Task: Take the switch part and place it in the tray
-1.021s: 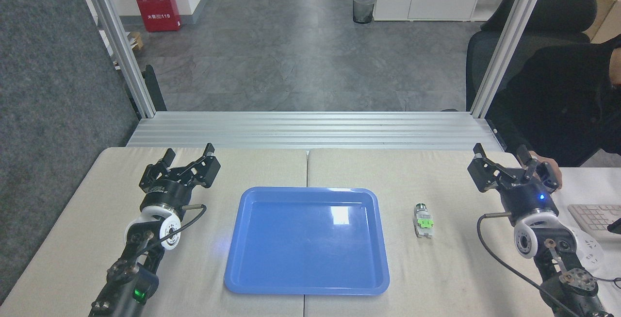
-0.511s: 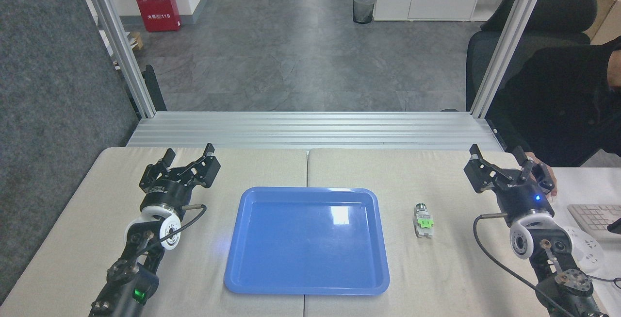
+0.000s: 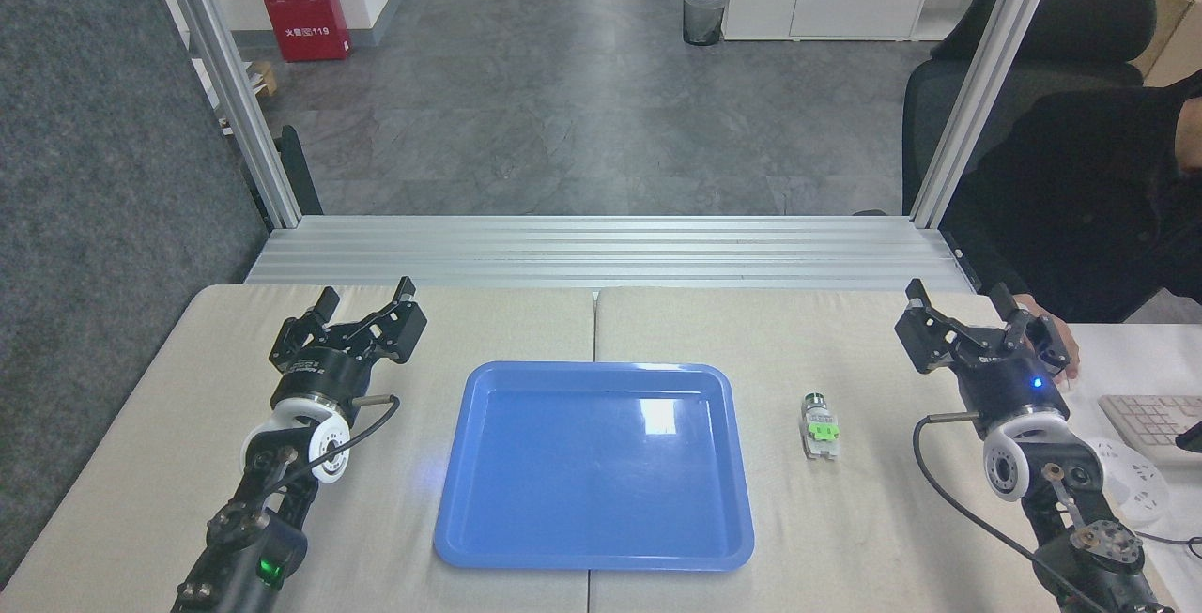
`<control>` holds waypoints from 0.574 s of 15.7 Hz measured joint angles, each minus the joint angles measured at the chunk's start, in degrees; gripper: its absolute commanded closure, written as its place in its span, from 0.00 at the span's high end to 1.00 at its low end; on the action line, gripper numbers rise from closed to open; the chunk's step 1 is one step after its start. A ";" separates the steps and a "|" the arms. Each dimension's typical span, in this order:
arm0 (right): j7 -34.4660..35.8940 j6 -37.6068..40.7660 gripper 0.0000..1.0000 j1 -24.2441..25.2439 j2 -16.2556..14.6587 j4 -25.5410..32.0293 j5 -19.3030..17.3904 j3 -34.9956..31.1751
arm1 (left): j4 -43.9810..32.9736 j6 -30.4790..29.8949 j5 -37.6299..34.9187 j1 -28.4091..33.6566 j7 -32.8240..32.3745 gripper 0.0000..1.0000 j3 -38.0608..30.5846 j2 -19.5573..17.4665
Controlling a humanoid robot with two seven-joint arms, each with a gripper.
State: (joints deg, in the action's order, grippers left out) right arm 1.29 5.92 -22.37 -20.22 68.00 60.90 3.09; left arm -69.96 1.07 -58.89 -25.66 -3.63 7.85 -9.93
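R gripper (image 3: 956,309) sits a bit further left vs 1 s ago, jaws spread; person's hand (image 3: 1056,336) behind it less visible.

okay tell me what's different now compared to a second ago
The right pincer has drifted slightly left in the view, open and holding nothing. The left pincer, the switch part on the table and the tray stayed put.

A seated person (image 3: 1089,209) and a keyboard (image 3: 1150,425) are cut off by the right edge.
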 measured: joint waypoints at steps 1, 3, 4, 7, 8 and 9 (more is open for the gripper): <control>0.00 0.00 0.98 0.00 0.02 0.00 0.00 0.00 | 0.00 0.00 0.00 0.00 0.00 1.00 0.01 0.00; 0.00 0.00 0.98 -0.01 0.06 0.01 0.00 0.00 | 0.00 0.00 0.00 0.00 0.00 1.00 0.01 0.00; 0.00 0.00 0.98 -0.02 0.08 0.01 -0.01 0.00 | 0.00 0.00 0.00 0.00 0.00 1.00 0.01 0.00; 0.01 0.00 0.98 -0.03 0.08 0.02 -0.03 -0.01 | 0.00 0.00 0.00 0.00 0.00 1.00 0.00 0.00; 0.01 0.00 0.98 -0.03 0.08 0.02 -0.04 -0.01 | 0.00 0.00 0.00 0.00 0.00 1.00 0.00 0.00; 0.01 0.00 0.98 -0.03 0.08 0.02 -0.04 -0.01 | 0.00 0.00 0.00 0.00 0.00 1.00 -0.01 0.00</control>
State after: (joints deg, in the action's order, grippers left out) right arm 1.30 5.92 -22.40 -20.14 68.02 60.86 3.08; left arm -69.96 1.06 -58.89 -25.66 -3.63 7.84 -9.93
